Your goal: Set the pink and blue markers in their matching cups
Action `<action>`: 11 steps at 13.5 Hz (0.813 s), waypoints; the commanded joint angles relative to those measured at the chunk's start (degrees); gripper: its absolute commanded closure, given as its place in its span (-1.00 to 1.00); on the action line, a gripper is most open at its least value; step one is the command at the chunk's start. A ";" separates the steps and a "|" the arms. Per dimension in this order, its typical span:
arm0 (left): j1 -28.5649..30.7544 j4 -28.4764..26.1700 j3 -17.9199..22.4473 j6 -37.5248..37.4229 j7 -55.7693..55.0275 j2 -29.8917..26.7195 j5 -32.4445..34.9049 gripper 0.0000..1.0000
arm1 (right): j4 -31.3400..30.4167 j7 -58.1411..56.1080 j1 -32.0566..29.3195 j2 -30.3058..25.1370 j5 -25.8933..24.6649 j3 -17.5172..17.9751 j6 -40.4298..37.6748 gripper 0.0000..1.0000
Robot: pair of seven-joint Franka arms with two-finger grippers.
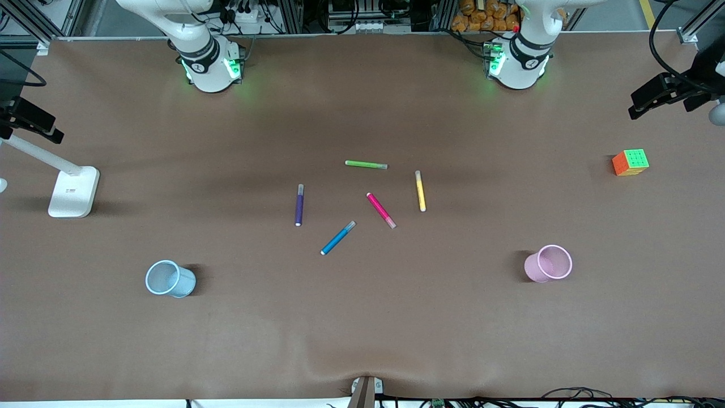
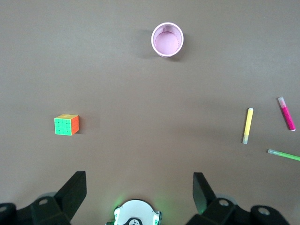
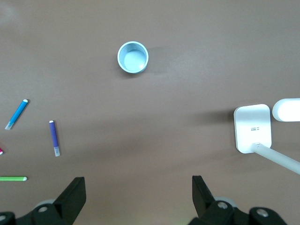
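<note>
Both arms wait, fingers spread — nothing held.
Left gripper (image 2: pixel 139 194) and right gripper (image 3: pixel 138 197) show only fingertips; pink marker (image 1: pixel 380 210), blue marker (image 1: pixel 338 238) lie mid-table; no writing legible.

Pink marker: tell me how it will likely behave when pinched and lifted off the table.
The pink marker looks slim, straight and rigid, so it probably stays stiff. Its round barrel lying flat may roll if nudged. It likely weighs little, given its thin body.

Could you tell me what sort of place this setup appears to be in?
Probably a robotics lab: two arm bases are bolted along one edge of a brown-covered table, with cables and metal framing just past them, and a desk lamp and puzzle cube beside the markers.
</note>
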 commanded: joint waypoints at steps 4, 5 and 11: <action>0.22 1.07 -0.09 0.02 1.10 0.24 -0.25 -1.00 | 0.35 -0.40 -0.28 0.05 -0.44 0.16 0.00 -1.00; -0.30 1.16 -0.27 0.03 0.67 0.33 -0.33 -1.00 | 0.35 -0.40 -0.28 0.05 -0.44 0.16 0.00 -1.00; -2.24 0.72 -1.32 0.37 -2.40 4.45 -7.18 -1.00 | 0.35 -0.32 -0.46 0.05 -0.27 0.16 0.00 -1.00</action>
